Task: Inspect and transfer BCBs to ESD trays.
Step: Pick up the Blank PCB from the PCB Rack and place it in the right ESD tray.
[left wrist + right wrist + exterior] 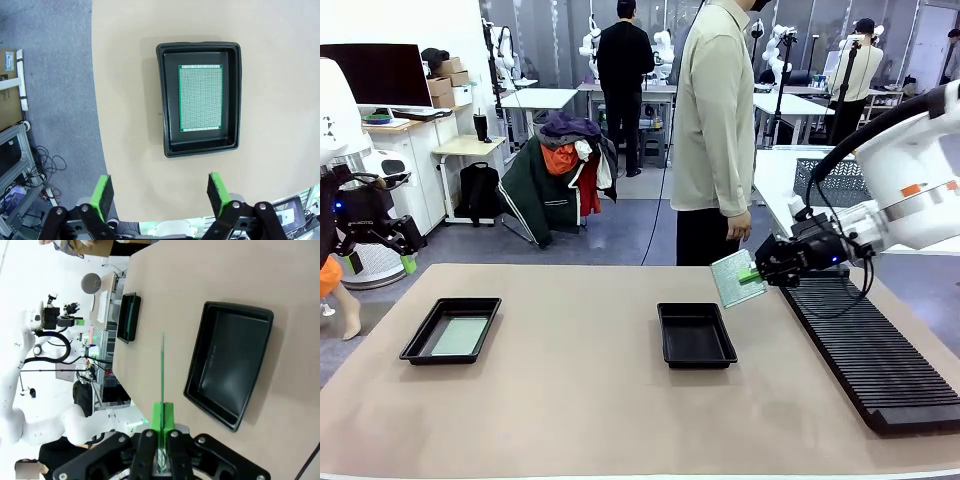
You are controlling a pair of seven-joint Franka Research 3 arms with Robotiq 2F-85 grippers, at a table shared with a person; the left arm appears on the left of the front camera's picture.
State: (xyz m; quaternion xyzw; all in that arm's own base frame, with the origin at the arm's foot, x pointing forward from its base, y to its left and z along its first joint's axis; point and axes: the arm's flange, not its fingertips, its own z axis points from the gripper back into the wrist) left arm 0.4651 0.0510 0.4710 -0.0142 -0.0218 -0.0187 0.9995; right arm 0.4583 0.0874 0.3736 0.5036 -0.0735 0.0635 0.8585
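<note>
Aloft, the right tool (752, 275) pinches a BCB (728, 281).

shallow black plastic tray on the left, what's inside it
One thin green rectangular board lies flat in the shallow black tray; the tray floor beneath it is covered.

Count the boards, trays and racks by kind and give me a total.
Boards: 2, the tray board and the held board in the right gripper
Trays: 2, the left tray and the middle tray
Rack: 1
Total: 5
</note>
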